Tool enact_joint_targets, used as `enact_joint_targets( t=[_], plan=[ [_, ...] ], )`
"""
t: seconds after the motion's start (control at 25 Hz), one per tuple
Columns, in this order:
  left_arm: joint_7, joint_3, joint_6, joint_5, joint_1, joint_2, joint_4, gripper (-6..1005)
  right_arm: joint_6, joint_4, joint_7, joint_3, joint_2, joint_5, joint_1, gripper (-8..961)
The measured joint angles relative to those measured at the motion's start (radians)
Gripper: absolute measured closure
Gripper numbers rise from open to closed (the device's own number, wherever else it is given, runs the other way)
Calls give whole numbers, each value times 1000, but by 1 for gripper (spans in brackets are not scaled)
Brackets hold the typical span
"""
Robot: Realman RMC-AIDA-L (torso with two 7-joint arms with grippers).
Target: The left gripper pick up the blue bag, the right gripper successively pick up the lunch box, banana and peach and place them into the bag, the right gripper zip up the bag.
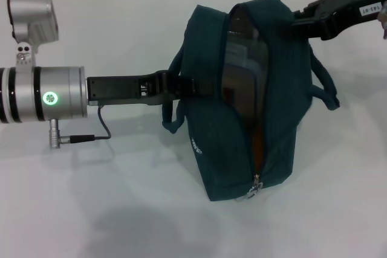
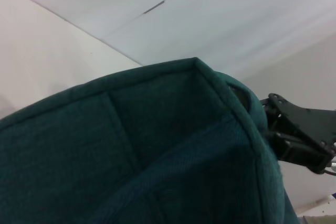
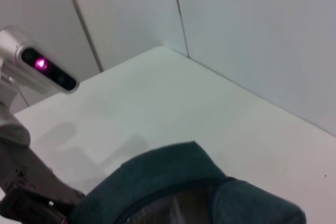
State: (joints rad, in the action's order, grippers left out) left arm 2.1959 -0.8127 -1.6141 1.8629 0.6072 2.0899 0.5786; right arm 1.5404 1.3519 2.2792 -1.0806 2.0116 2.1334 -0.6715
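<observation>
White tabletop (image 1: 121, 209) fills most of the head view, with pale wall panels along the top edge. We see the blue bag (image 1: 284, 119) standing in the centre-right of that frame, its zip running from the top down to a metal pull (image 1: 256, 187) near the lower middle. The zip is open along most of its length, and through the gap we make out silver lining and the lunch box (image 1: 245, 58), upright inside the upper part of the opening. We cannot see the banana or the peach in any view.

Our left gripper (image 1: 195, 87) comes in from the left of the frame at mid height, its black fingers closed on the bag's left side by the handle (image 1: 174, 113), which loops down beneath them. The bag is held against the fingers there. In the left wrist view the teal fabric (image 2: 131, 156) fills the lower half of the frame, too close to show those fingers.

Our right gripper (image 1: 300, 19) enters from the upper right corner and meets the bag's top right edge; we cannot tell how far its jaws are spread. The left wrist view shows it as a black shape (image 2: 299, 135) at the right edge, just beside the bag's rim. From the right wrist view we see only the bag's top (image 3: 189, 182) at the bottom of the frame.
</observation>
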Motion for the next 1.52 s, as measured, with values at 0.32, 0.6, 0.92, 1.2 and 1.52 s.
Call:
enact_joint_targets(
  t=[0.32, 0.6, 0.92, 1.2, 1.52],
  plan=[
    [-24, 2, 1, -23, -19, 2, -22, 951, 10, 13, -12, 42, -2, -5, 28, 583],
    [-33, 4, 1, -26, -31, 3, -28, 951, 71, 33, -140, 119, -4, -193, 75, 415],
    [-33, 7, 9, -28, -37, 2, -38, 951, 440, 47, -543, 151, -2, -483, 218, 259],
    [-34, 2, 14, -57, -40, 2, -40, 951, 502, -244, -865, 72, -2, -416, 337, 262],
    [-35, 1, 14, -65, -43, 2, -40, 951, 322, -573, -1037, 43, 1, -245, 315, 262]
  ],
)
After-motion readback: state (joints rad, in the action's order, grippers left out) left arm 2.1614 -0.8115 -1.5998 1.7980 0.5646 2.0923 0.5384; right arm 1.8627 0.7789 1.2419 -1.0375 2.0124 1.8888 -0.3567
